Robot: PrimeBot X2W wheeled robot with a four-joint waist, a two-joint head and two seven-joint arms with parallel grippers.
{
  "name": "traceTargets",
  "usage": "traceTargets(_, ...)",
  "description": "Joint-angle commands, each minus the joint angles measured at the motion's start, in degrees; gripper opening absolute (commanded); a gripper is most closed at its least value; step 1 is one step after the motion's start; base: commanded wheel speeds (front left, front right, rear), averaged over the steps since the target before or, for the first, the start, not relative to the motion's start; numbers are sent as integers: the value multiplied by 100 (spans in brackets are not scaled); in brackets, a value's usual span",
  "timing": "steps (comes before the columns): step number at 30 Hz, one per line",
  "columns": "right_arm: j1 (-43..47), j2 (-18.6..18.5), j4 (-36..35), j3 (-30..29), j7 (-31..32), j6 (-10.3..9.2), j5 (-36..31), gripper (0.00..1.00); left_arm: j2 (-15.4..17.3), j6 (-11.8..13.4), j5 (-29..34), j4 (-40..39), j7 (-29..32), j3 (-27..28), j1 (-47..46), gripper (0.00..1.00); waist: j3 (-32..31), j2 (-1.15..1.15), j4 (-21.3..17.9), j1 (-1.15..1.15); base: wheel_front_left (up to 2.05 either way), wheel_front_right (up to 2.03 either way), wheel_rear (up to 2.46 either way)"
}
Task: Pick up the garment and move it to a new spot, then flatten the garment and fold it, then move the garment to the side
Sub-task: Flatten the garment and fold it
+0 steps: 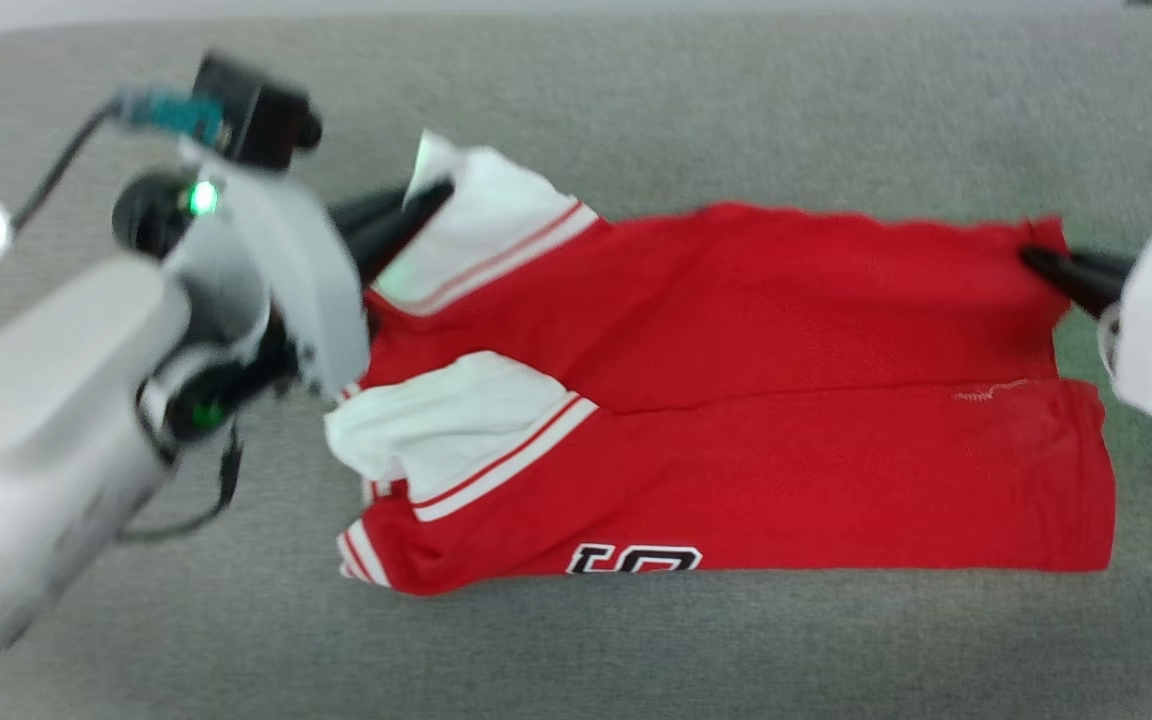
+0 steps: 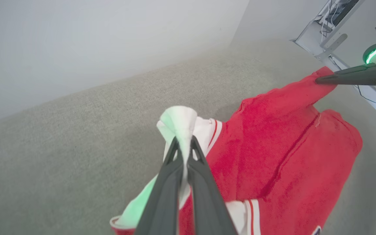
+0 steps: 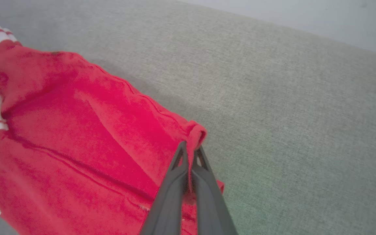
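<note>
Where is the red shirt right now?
The red-and-white soft jersey lies mid head view on the grey fabric surface, pinched at opposite ends by the left tool and right tool.

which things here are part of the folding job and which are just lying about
Part of the job:
- garment, red and white, partly folded
- left gripper, shut on its white sleeve end
- right gripper, shut on a red hem corner

Not part of it:
- grey fabric surface underneath
- white rack with cables in the background
</note>
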Motion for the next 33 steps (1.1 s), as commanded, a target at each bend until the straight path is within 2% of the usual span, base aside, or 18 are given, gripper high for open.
traceTargets(1, 211, -178, -141, 2, -58, -8, 61, 0, 150, 9, -49, -204, -120, -35, 219, 0, -425, 0, 373, 0, 0, 0, 0)
traceTargets(6, 982, -714, -669, -92, -220, -8, 301, 0, 790, 9, -205, -994, -739, -80, 1034, 0, -502, 0, 463, 0, 0, 0, 0)
traceTargets(10, 1556, -928, -879, -239, -413, -8, 437, 0, 1052, 110, -311, -1426, -1122, -185, 1707, 0, -517, 0, 497, 0, 0, 0, 0)
traceTargets(14, 2062, -991, -1005, -399, -607, -8, 505, 0, 1118, 239, -411, -1688, -1407, -301, 2241, 0, -496, 0, 531, 0, 0, 0, 0)
traceTargets(19, 2435, -872, -934, -559, -812, -8, 320, 0, 879, 303, -420, -1491, -1626, -403, 2577, 0, -427, 0, 543, 0, 0, 0, 0)
traceTargets(28, 2398, -401, -517, -701, -947, -8, -95, 0, 236, 176, -364, -417, -1758, -499, 2614, 0, -373, 0, 484, 0, 0, 0, 0)
traceTargets(29, 2376, -371, -508, -699, -972, -8, -141, 9, 189, 162, -330, -320, -1800, -489, 2600, 12, -386, 0, 479, 0, 0, 0, 0)
traceTargets(30, 2353, -355, -507, -716, -997, -8, -175, 30, 148, 148, -312, -253, -1840, -468, 2591, 35, -401, 0, 476, 0, 0, 0, 0)
traceTargets(31, 2352, -333, -507, -735, -1013, -8, -188, 67, 109, 141, -310, -201, -1882, -453, 2597, 49, -430, 0, 476, 0, 0, 0, 0)
traceTargets(32, 2380, -315, -525, -758, -1030, -8, -160, 100, 74, 138, -282, -168, -1926, -434, 2608, 82, -458, 0, 485, 0, 0, 0, 0)
traceTargets(33, 2421, -309, -549, -800, -1040, -8, -122, 100, 46, 131, -264, -151, -1979, -392, 2633, 100, -488, 0, 494, 0, 0, 0, 0)
